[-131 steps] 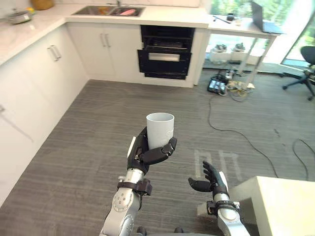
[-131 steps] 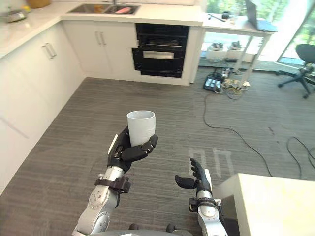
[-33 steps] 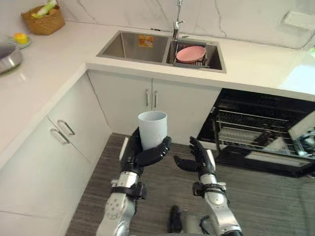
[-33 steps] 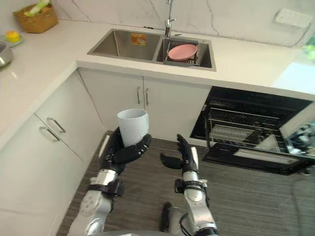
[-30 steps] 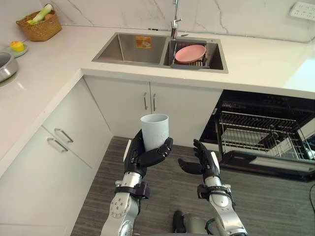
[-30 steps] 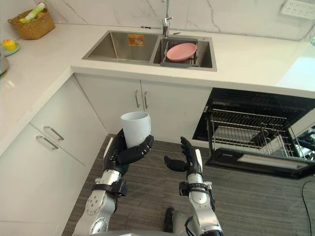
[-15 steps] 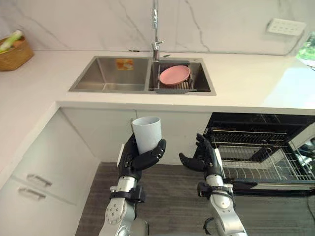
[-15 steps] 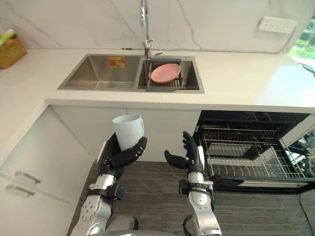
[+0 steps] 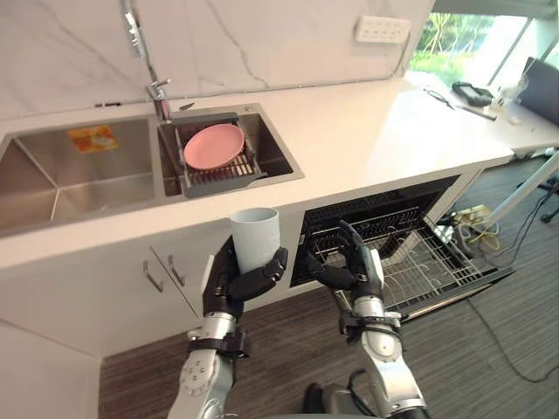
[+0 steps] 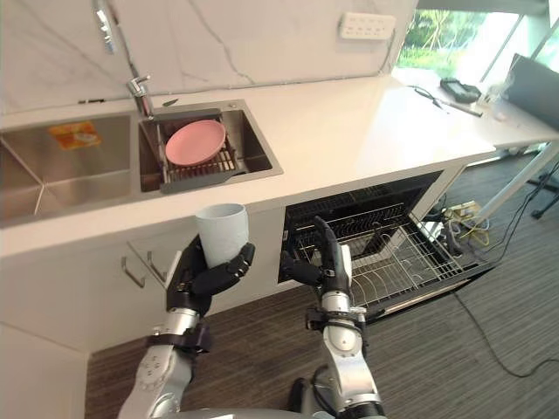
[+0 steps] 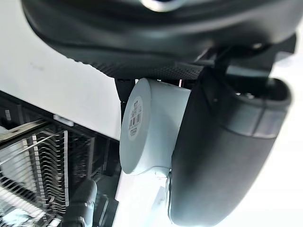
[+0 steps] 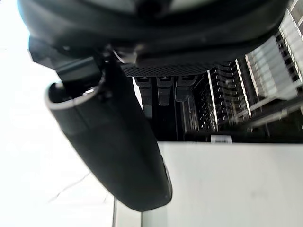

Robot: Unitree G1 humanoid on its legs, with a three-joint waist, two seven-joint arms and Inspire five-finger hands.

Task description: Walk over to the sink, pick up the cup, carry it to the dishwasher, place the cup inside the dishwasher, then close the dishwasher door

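Cup (image 9: pixel 255 236) upright in my L hand (image 9: pixel 238 281), fingers + thumb wrapped round its lower half, just left of the open dishwasher (image 9: pixel 384 214), whose rack (image 9: pixel 428 262) is pulled out. R hand (image 9: pixel 356 264) empty, fingers loose, right in front of the dishwasher opening. Cup looks light, rigid, smooth-walled, prob. slippery; I'd keep the grip low on the wall, rim free. Small sticker (image 11: pixel 135 118) on cup base, print too small to read.

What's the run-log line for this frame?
left hand: holding cup upright | right hand: open, empty | dishwasher: open, cup not yet inside
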